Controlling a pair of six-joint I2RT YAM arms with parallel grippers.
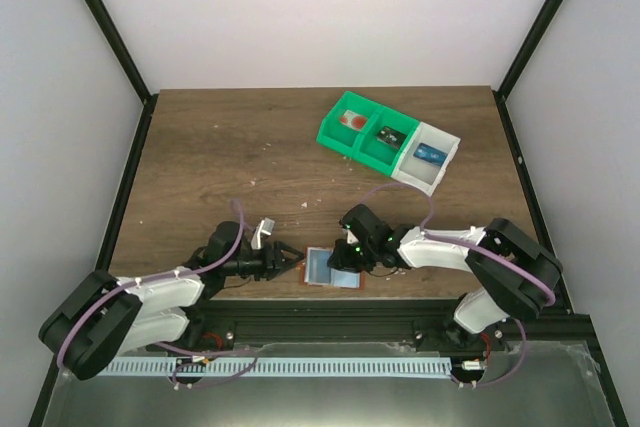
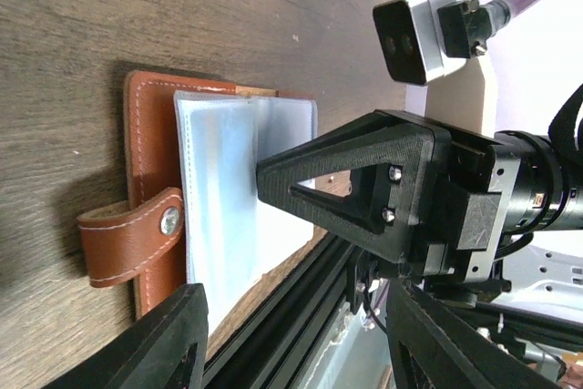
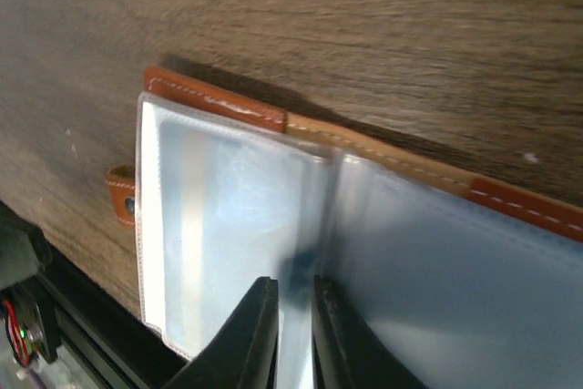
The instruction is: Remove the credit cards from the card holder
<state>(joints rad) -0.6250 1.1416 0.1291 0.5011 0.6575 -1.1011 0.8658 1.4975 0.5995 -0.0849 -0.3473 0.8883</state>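
The reddish-brown card holder [image 1: 322, 269] lies open near the table's front edge, pale blue-grey inner panels facing up. It also shows in the left wrist view [image 2: 228, 198] and the right wrist view [image 3: 219, 198]. Its snap strap [image 2: 137, 243] sticks out on the left. My right gripper [image 1: 340, 262] is down on the holder. Its fingers [image 3: 260, 325] are closing on a clear inner panel near the middle fold. Its tip also shows in the left wrist view [image 2: 273, 170]. My left gripper [image 1: 292, 260] hangs just left of the holder, open and empty [image 2: 296, 298]. I see no card in the panels.
A green-and-white compartment tray [image 1: 420, 172] stands at the back right, with a red item [image 1: 350, 121], a dark item [image 1: 388, 135] and a blue card [image 1: 430, 155] in its compartments. A black rail [image 2: 291, 289] runs along the table's front edge, right by the holder.
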